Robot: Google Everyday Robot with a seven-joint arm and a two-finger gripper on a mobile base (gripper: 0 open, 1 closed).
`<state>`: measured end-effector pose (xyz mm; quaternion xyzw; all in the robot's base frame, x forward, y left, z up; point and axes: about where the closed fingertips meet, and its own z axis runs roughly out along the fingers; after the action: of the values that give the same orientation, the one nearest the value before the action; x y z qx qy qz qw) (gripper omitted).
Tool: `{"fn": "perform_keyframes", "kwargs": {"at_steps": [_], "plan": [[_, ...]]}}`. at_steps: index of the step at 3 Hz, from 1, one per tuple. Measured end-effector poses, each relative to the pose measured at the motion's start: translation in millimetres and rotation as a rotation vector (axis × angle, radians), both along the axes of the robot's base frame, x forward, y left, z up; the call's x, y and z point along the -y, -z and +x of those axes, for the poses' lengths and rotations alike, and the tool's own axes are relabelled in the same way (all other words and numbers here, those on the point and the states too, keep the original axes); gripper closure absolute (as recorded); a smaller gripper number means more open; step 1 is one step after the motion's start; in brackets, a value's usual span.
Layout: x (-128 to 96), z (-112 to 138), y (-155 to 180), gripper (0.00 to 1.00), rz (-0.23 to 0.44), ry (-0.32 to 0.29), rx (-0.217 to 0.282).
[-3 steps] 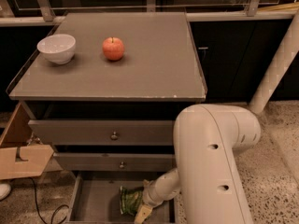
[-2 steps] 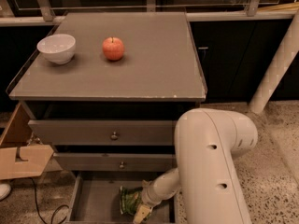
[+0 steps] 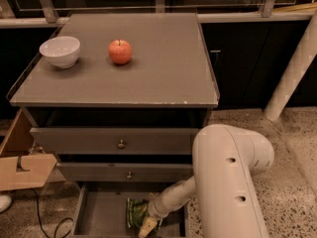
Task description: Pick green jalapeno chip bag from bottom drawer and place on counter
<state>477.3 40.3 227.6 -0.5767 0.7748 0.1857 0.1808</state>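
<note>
At the bottom centre of the frame, the pale robot gripper (image 3: 147, 226) was down inside the open, dark grey bottom drawer (image 3: 99, 217), right against the crinkled, shiny green jalapeno chip bag (image 3: 133, 211) lying on the drawer floor. Whether it had hold of the bag could not be told. On the broad, flat grey counter (image 3: 163, 68), at upper left, stood a white bowl (image 3: 60, 51) and a red apple (image 3: 120, 51).

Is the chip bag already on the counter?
No, the chip bag lies in the bottom drawer, with the gripper down at it.
</note>
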Motion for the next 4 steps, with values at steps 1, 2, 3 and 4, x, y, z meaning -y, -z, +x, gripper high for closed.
{"fn": "perform_keyframes", "kwargs": {"at_steps": [1, 2, 3, 4], "plan": [[0, -2, 13, 0.00, 0.005, 0.008, -0.021], [1, -1, 27, 0.00, 0.012, 0.016, -0.040], [5, 0, 38, 0.00, 0.018, 0.019, -0.054], [-18, 30, 74, 0.00, 0.064, -0.023, -0.064]]}}
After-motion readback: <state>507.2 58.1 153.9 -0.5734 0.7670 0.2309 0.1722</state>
